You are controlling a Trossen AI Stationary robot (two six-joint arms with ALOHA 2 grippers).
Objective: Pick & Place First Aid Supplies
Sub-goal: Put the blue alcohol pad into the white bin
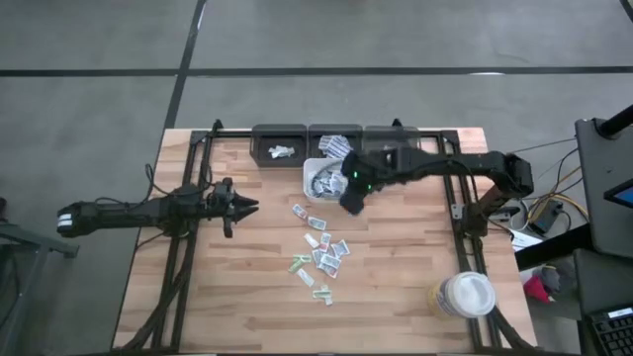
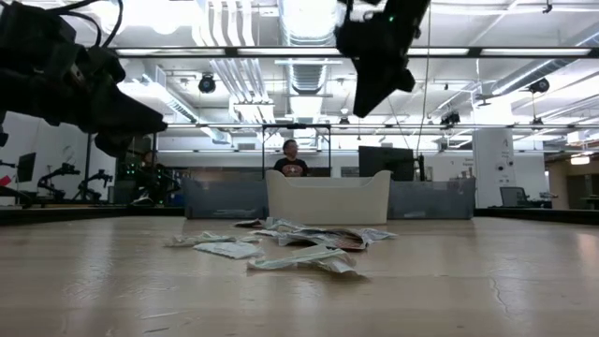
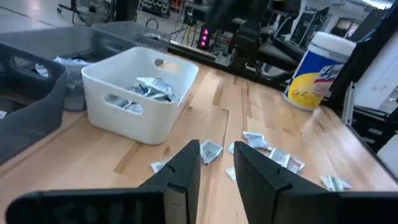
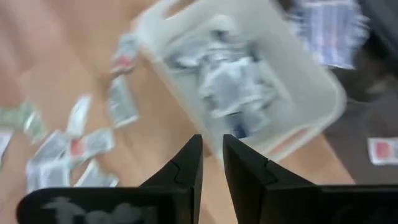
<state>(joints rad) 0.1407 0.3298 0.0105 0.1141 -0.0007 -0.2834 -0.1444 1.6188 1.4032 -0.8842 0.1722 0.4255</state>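
Several first aid supplies, small white sachets [image 1: 321,252], lie flat and scattered on the wooden table near its middle, as the low view [image 2: 281,245] also shows. More sachets [image 3: 149,90] lie inside a white bin [image 1: 309,183] just beyond them. My right gripper [image 1: 351,205] hangs above the bin's near right corner, pointing steeply down. In its wrist view [image 4: 212,146] the fingers stand a narrow gap apart with nothing between them. My left gripper [image 1: 242,205] waits open over the table's left part, left of the sachets, and is empty in its own view [image 3: 216,155].
Three dark bins [image 1: 280,143] line the table's far edge behind the white bin, and some hold sachets. A white round lidded tub [image 1: 465,295] stands at the near right. Bare wood lies along the near edge. A person [image 2: 292,161] sits in the room beyond.
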